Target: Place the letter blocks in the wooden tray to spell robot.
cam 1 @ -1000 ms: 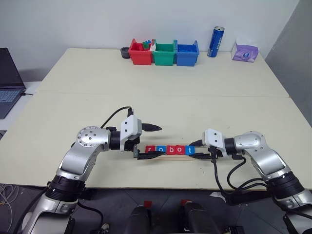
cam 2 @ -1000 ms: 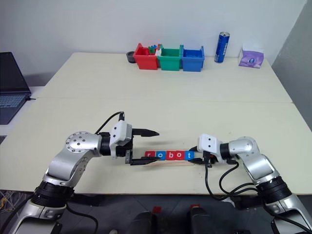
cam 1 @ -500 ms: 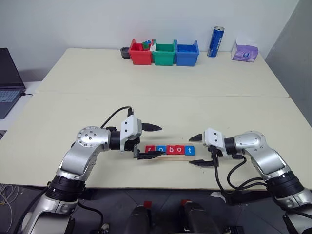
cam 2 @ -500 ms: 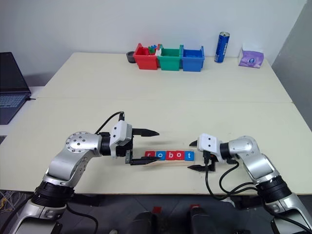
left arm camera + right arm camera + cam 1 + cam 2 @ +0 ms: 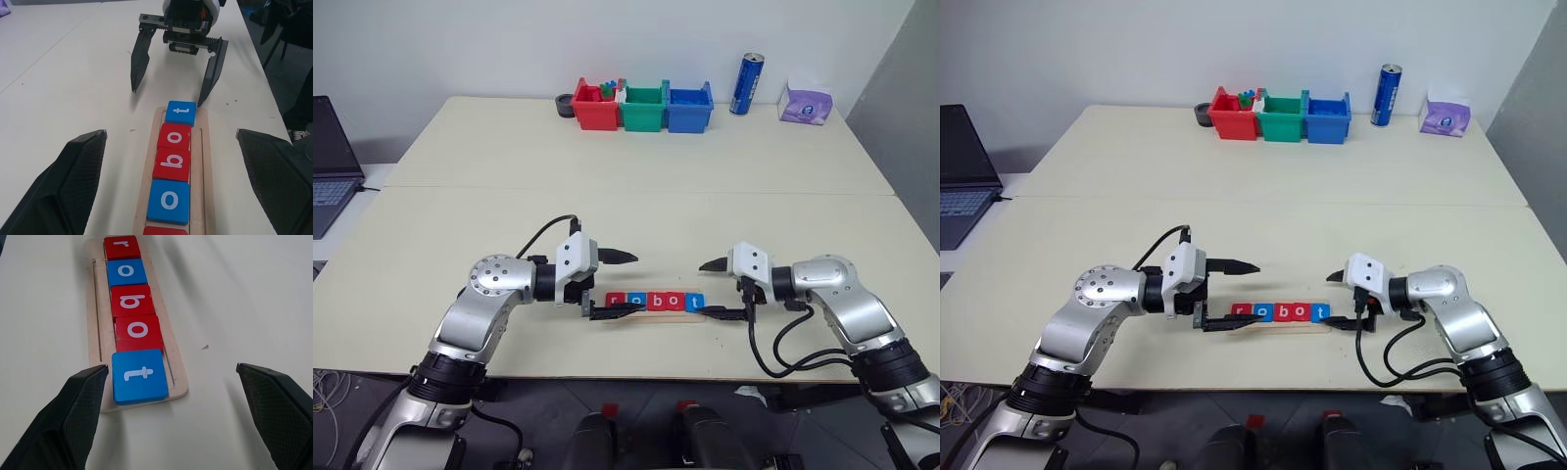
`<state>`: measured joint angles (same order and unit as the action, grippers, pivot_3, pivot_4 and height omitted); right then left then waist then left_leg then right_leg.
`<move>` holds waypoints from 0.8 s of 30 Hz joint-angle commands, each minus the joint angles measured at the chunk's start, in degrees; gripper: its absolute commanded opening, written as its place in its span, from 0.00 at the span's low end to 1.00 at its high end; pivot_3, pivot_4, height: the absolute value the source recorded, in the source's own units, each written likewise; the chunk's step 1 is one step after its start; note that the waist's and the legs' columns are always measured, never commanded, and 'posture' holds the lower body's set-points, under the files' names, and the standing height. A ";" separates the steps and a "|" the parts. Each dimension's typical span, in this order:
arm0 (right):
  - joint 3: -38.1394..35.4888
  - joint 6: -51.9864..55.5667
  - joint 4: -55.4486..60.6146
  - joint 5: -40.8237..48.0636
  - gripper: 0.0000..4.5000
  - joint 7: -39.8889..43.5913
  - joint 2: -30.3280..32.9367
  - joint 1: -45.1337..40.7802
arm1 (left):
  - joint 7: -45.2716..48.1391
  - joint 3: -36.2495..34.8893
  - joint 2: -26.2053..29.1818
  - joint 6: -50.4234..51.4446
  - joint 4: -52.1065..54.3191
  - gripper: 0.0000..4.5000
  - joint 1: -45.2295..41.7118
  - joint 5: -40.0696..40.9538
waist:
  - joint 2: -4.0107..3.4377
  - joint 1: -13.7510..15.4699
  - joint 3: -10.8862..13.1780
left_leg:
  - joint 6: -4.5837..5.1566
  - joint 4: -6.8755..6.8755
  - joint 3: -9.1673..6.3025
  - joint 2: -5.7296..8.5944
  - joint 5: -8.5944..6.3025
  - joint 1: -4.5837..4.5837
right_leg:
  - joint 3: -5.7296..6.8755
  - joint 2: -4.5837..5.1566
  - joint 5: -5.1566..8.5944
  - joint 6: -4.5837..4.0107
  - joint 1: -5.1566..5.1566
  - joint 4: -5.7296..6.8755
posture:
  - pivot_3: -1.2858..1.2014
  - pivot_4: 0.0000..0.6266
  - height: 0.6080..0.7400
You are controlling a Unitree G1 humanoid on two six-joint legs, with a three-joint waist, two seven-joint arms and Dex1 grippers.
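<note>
Five letter blocks lie in a row in the wooden tray (image 5: 96,308) and read r (image 5: 122,246), o (image 5: 127,271), b (image 5: 132,301), o (image 5: 138,330), t (image 5: 139,374). The r, the b and the second o are red; the first o and the t are blue. The tray (image 5: 651,312) sits near the table's front edge. My left gripper (image 5: 628,284) stands open at the r end, one finger over the tray's tip. At the t end my right gripper (image 5: 707,289) is open, its fingers spread and holding nothing. The left wrist view faces the right gripper (image 5: 167,96) just past the t.
Red (image 5: 597,106), green (image 5: 643,108) and blue (image 5: 689,108) bins stand in a row at the table's back. A blue can (image 5: 746,83) and a purple tissue pack (image 5: 806,103) are to their right. A laptop (image 5: 331,162) lies at the far left.
My right gripper has opened wide at the t end of the tray, where its fingers were close together a second ago. The blocks and my left gripper have stayed in place.
</note>
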<state>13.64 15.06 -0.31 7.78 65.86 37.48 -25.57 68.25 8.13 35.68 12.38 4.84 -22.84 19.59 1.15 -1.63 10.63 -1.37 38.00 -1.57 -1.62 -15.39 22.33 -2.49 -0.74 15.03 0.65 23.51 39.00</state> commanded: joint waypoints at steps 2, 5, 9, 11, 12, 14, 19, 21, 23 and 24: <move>-0.42 -1.49 0.19 -0.47 0.99 -0.53 0.20 -0.05 | 0.09 -0.27 0.04 -0.34 1.34 1.00 -0.85 0.26 | 0.00 0.00 0.00 | 0.00 0.00 0.00 0.00 0.00 0.00 | 0.00 0.00 0.00 0.00 0.00 0.00 | 0.52 0.24 1.00; 0.00 -2.27 -0.58 -1.09 0.99 -0.77 -0.04 -0.18 | 0.02 -0.34 0.15 -0.11 1.65 1.00 -0.78 0.36 | 0.00 -0.01 0.00 | 0.00 0.00 0.00 0.00 0.00 0.00 | 0.00 0.00 0.00 0.00 0.00 0.00 | 0.52 0.24 1.00; 0.37 -3.26 -1.31 -1.67 0.99 -0.87 -0.08 -0.17 | -0.15 -0.46 0.33 -0.07 1.88 1.00 -0.65 0.24 | 0.00 -0.01 0.00 | 0.00 0.00 0.00 0.00 0.00 0.00 | 0.00 0.00 0.00 0.00 0.00 0.00 | 0.52 0.24 1.00; 0.66 -3.86 -1.73 -2.00 0.99 -0.76 -0.09 -0.20 | -0.33 -0.39 0.30 -0.03 2.00 1.00 -0.69 0.11 | 0.00 -0.01 0.00 | 0.00 0.00 0.00 0.00 0.00 0.00 | 0.00 0.00 0.00 0.00 0.00 0.00 | 0.52 0.24 1.00; 0.78 -3.99 -1.76 -2.07 0.99 -0.71 -0.16 -0.18 | -0.44 -0.33 0.25 0.11 2.20 1.00 -0.70 0.11 | 0.00 -0.01 0.00 | 0.00 0.00 0.00 0.00 0.00 0.00 | 0.00 0.00 0.00 0.00 0.00 0.00 | 0.52 0.24 1.00; 0.96 -4.10 -1.75 -2.18 0.99 -0.71 -0.35 -0.18 | -0.60 -0.27 0.16 0.38 2.55 1.00 -0.68 0.13 | 0.00 -0.01 0.00 | 0.00 0.00 0.00 0.00 0.00 -0.01 | 0.00 0.00 0.00 0.00 0.00 0.00 | 0.52 0.24 1.00; 1.15 -4.41 -2.13 -2.47 0.99 -0.79 -0.68 -0.43 | -0.76 -0.35 0.03 0.88 2.97 1.00 -0.72 0.14 | 0.00 -0.01 0.00 | 0.00 0.00 0.00 0.00 0.00 -0.01 | 0.00 0.00 0.00 0.00 0.00 0.01 | 0.52 0.24 1.00; 1.00 -4.25 -2.07 -2.21 0.99 -0.67 -0.73 -0.45 | -0.83 -0.37 0.02 1.05 3.17 1.00 -0.69 0.16 | 0.00 -0.01 0.00 | 0.00 0.00 0.00 -0.01 0.00 -0.01 | 0.00 0.00 0.00 -0.01 0.00 0.01 | 0.52 0.24 1.00; 0.71 -3.60 -1.66 -1.53 0.99 -0.18 -0.56 -0.48 | -0.90 -0.39 0.04 1.27 3.38 1.00 -0.67 0.19 | 0.00 -0.01 0.00 | 0.00 0.00 0.00 -0.01 0.00 -0.02 | 0.00 0.00 0.00 0.00 0.00 0.01 | 0.52 0.24 1.00; 0.63 -3.35 -1.42 -1.29 0.99 0.06 -0.44 -0.43 | -0.92 -0.42 0.07 1.36 3.51 1.00 -0.62 0.21 | 0.00 -0.01 0.00 | 0.00 0.00 0.00 -0.01 0.00 -0.01 | 0.00 0.00 0.00 -0.01 0.00 0.01 | 0.52 0.24 1.00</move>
<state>14.40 11.32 -2.43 5.91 65.33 36.96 -25.55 67.86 8.13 35.70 13.63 6.33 -22.84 19.29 1.15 -1.64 10.63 -1.37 38.00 -1.57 -1.63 -15.39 22.31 -2.49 -0.74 15.02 0.64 23.50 39.01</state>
